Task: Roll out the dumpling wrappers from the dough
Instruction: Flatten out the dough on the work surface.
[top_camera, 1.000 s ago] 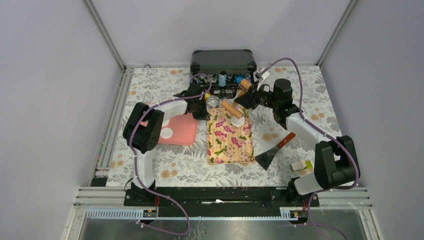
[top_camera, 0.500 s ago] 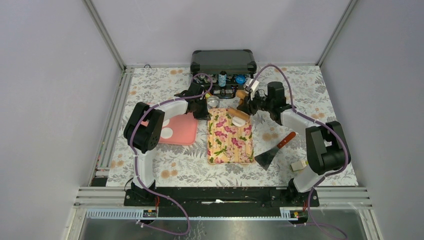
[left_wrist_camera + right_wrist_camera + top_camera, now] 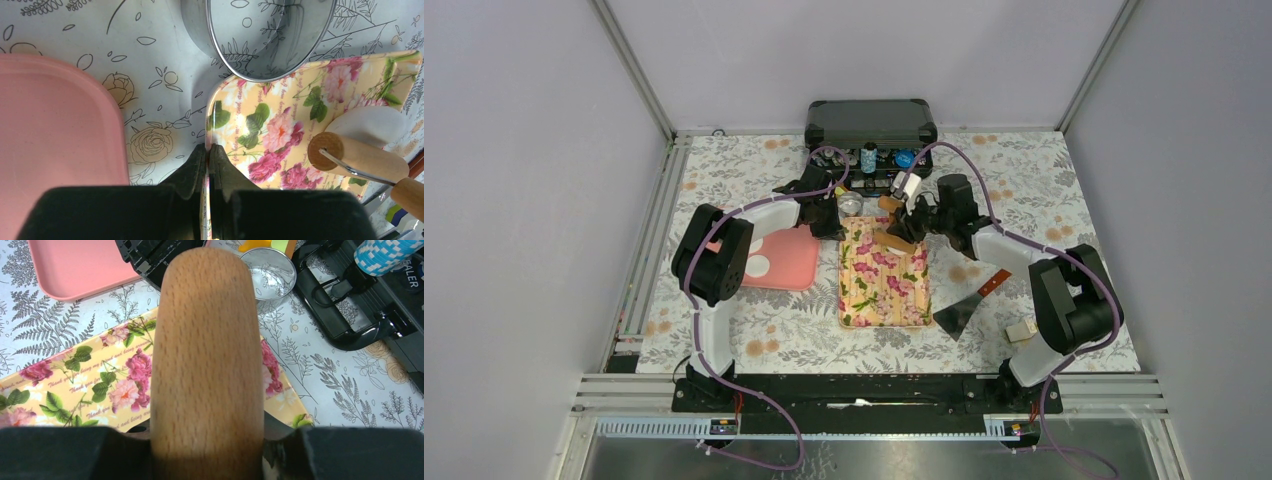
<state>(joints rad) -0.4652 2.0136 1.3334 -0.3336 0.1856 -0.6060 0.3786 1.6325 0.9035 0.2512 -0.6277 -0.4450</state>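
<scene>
A floral board (image 3: 879,285) lies mid-table. My left gripper (image 3: 209,148) is shut on its left rim near the far corner (image 3: 832,226). My right gripper (image 3: 911,222) is shut on the wooden handle (image 3: 207,355) of a rolling pin. The roller (image 3: 357,157) rests on a white lump of dough (image 3: 372,125) at the board's far end. In the top view the roller (image 3: 891,242) partly hides the dough. A flat white wrapper (image 3: 757,265) lies on the pink tray (image 3: 792,262) to the left.
A round silver tin (image 3: 270,35) stands just beyond the board's far left corner. An open black case (image 3: 870,122) with small items is behind it. A scraper (image 3: 969,305) and a white-and-green block (image 3: 1024,330) lie to the right of the board.
My right gripper has moved down with the rolling pin. The roller now lies over the dough, which showed more white in the top view before. The left gripper has not moved.
</scene>
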